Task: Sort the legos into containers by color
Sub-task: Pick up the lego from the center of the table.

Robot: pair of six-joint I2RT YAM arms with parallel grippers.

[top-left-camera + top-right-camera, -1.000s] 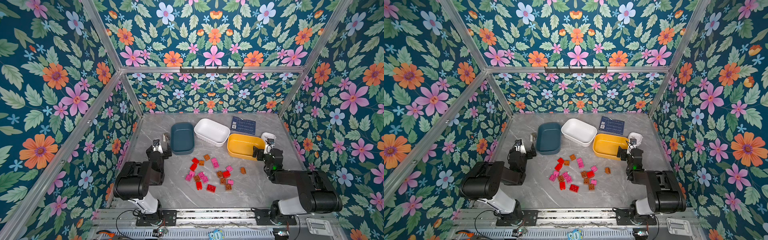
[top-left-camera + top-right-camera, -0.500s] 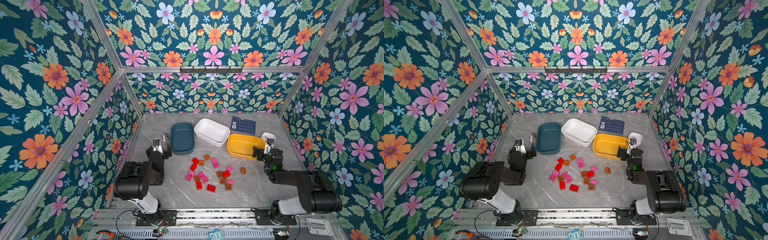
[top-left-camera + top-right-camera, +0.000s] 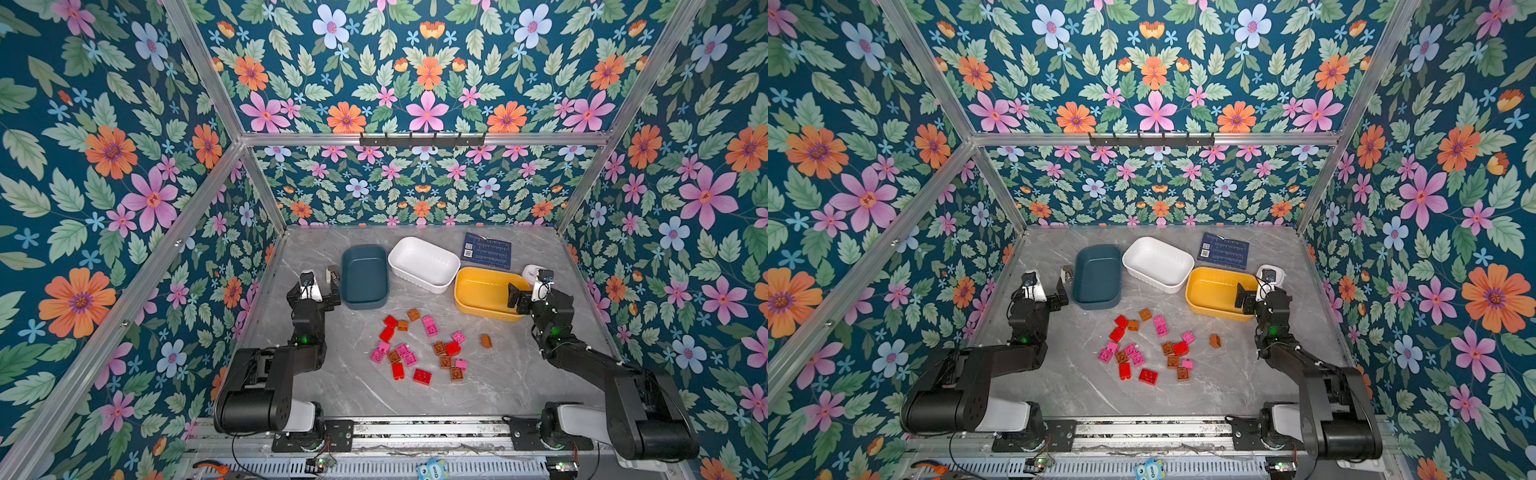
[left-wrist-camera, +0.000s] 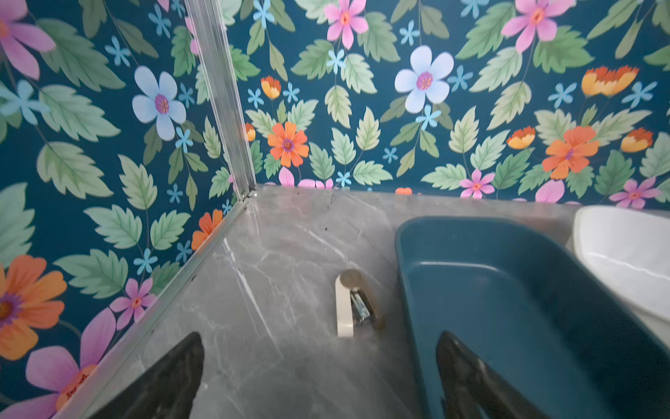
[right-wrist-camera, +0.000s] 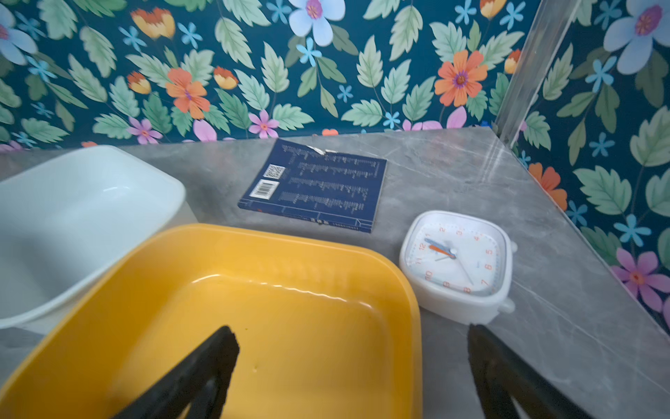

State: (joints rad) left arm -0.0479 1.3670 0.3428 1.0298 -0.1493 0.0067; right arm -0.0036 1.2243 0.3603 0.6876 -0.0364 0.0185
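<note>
On the marble tabletop between floral walls, left hand and right hand gape.

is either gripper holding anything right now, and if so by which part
Nothing is held. The left gripper and the right gripper both stand open with nothing between their jaws; the legos lie loose on the table.

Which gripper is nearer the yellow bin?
Right. The right gripper straddles the yellow bin's edge; the left gripper is across the table, beside the teal bin's edge.
</note>
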